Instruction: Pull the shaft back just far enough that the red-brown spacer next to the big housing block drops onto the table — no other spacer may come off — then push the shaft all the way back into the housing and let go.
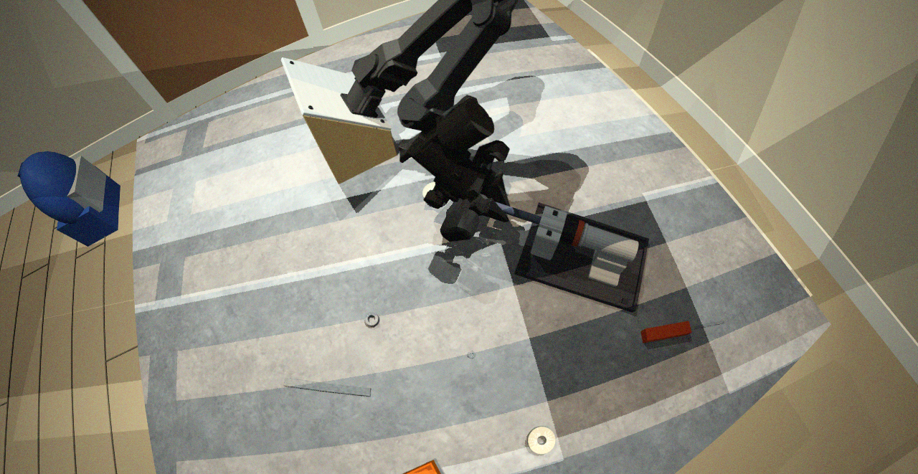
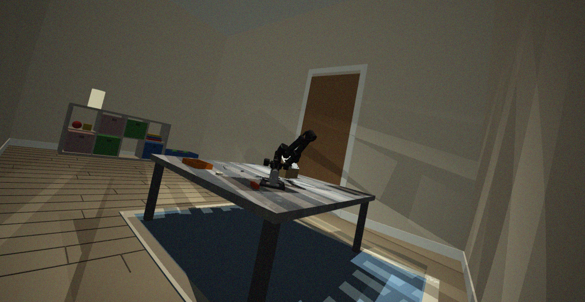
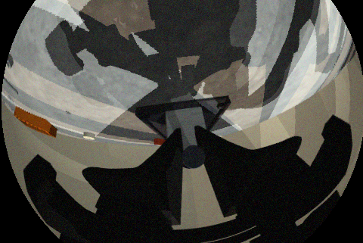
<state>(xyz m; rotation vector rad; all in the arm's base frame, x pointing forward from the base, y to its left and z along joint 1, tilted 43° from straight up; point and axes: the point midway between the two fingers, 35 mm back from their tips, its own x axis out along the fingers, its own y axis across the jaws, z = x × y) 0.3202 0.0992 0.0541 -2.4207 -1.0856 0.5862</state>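
My gripper (image 1: 500, 209) (image 3: 187, 131) is shut on the blue-grey shaft (image 1: 525, 214). The shaft's dark round end (image 3: 193, 157) shows between the fingers in the wrist view. The shaft runs into the pale upright block (image 1: 547, 234) on the dark base tray (image 1: 577, 293) (image 3: 185, 102). Beyond that block in the top view is a dark band, then the red-brown spacer (image 1: 578, 233), upright in line against the pale cylindrical housing (image 1: 608, 237). The spacer is off the table. Whether the dark band is one spacer or more cannot be told. The shaft inside the parts is hidden.
A red-handled tool (image 1: 665, 332) lies beside the base. A small grey ring (image 1: 371, 320), a cream disc (image 1: 532, 440) (image 2: 219, 173) and a thin clear strip (image 1: 333, 389) lie farther off. An orange tray (image 2: 197, 163) (image 3: 35, 122) is near one edge. A white-topped wedge (image 1: 349, 147) stands beside the arm.
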